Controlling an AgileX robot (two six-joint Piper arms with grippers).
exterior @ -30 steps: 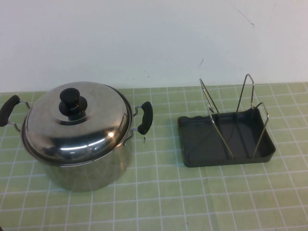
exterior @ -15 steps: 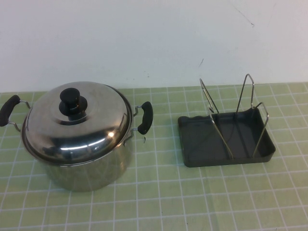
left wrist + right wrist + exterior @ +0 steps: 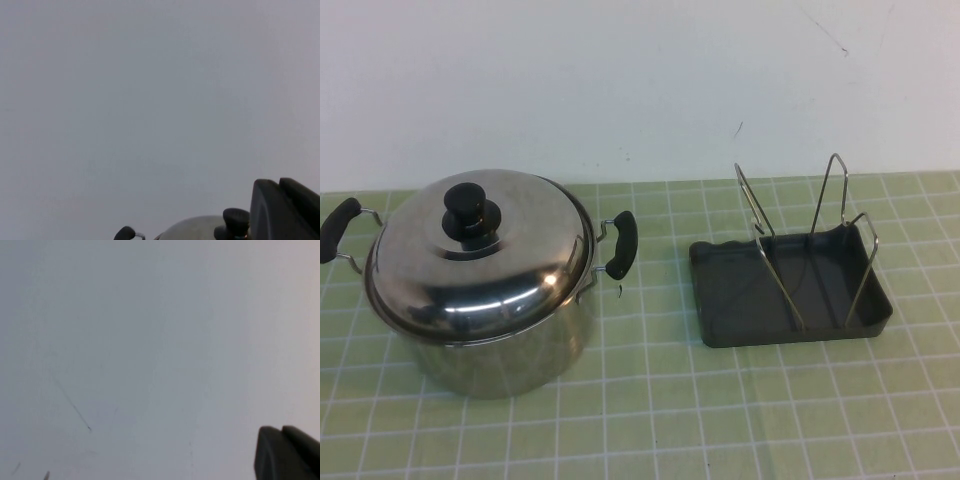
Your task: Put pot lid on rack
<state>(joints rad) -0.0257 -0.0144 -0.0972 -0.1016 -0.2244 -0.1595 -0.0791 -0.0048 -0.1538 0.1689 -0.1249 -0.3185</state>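
Observation:
The pot lid [image 3: 495, 275], domed shiny steel with a black knob [image 3: 470, 210], sits closed on the steel pot [image 3: 510, 355] at the table's left. The rack [image 3: 740, 300], a dark grey tray with upright wire loops [image 3: 835, 195], stands empty at the right, apart from the pot. Neither arm shows in the high view. In the left wrist view my left gripper [image 3: 279, 184] is shut and empty, held up and back from the lid [image 3: 200, 227] and its knob [image 3: 236, 219]. My right gripper [image 3: 281, 430] is shut too, facing the white wall, holding nothing.
The pot has two black side handles [image 3: 621, 243], one pointing toward the rack. A green tiled cloth [image 3: 670, 410] covers the table. A white wall [image 3: 640, 80] rises just behind the pot and rack.

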